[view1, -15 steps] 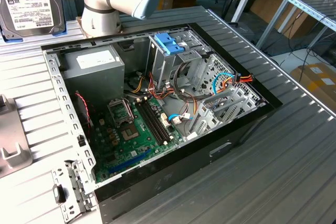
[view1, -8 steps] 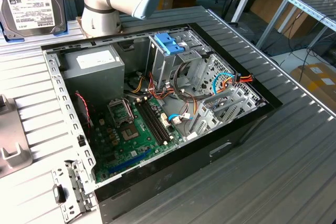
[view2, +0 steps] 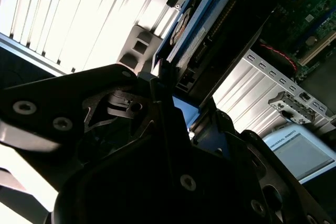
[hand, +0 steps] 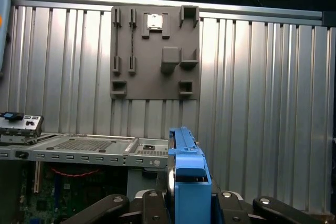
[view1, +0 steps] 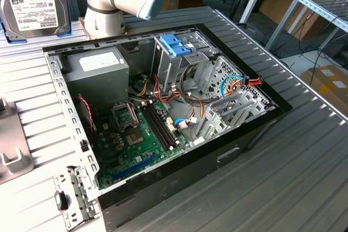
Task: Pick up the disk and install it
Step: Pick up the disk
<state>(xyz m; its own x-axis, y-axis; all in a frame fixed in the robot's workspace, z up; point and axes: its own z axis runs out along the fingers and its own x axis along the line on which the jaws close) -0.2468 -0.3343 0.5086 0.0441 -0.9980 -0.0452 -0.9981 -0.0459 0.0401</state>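
**Disk clamped in the pincer beside the open computer case**

In the exterior view, the disk (view1: 35, 4) is seen label-forward at the upper left of the frame, beyond the far corner of the open case (view1: 163, 107) on the ribbed surface (view1: 304, 177) and well apart from the blue-latched cage (view1: 176, 44). In the second wrist view, the disk (view2: 195, 27) is shown gripped edgewise. In the first wrist view, its blue rail (hand: 188, 177) is pinched by the closed pincer (hand: 189, 201) near the case edge. The carry is judged best done with the disk squared to the cage and the loose cables (view1: 190, 107) avoided.
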